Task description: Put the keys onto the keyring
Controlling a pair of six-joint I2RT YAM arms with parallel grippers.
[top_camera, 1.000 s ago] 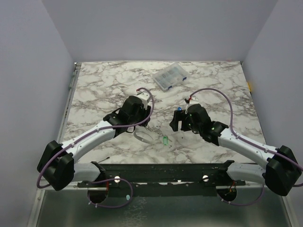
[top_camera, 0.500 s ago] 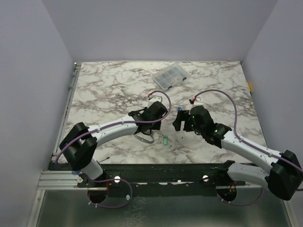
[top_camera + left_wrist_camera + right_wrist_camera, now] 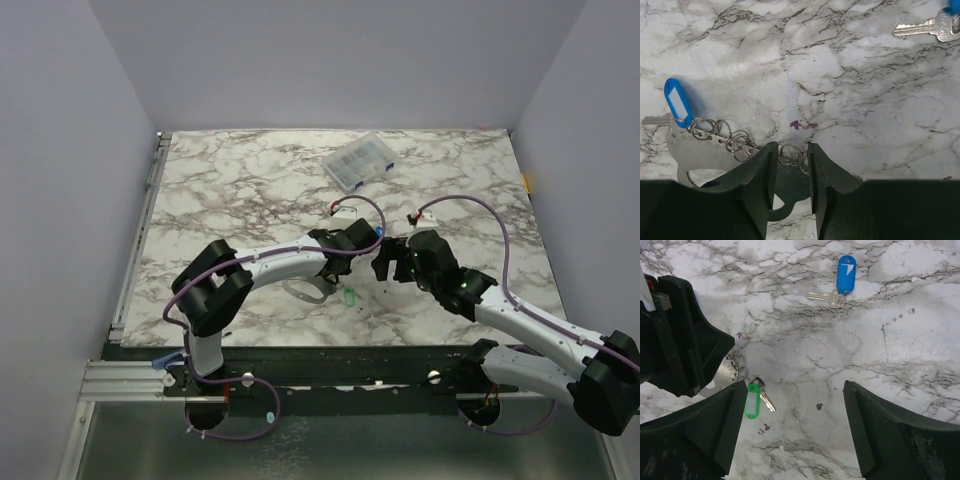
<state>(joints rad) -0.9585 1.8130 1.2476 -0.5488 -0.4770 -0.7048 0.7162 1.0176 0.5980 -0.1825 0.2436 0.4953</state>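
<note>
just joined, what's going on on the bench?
Two arms are putting keys on a keyring. The left gripper stands over the keyring and its chain, jaws close together on either side of the chain; whether it grips, I cannot tell. One blue key looks already linked to that chain. The right gripper hangs wide open above the table, with the green key and the other blue key lying loose below it.

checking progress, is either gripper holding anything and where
Right gripper is open, holding nothing. Left gripper straddles the chain; a firm grip cannot be told.
</note>
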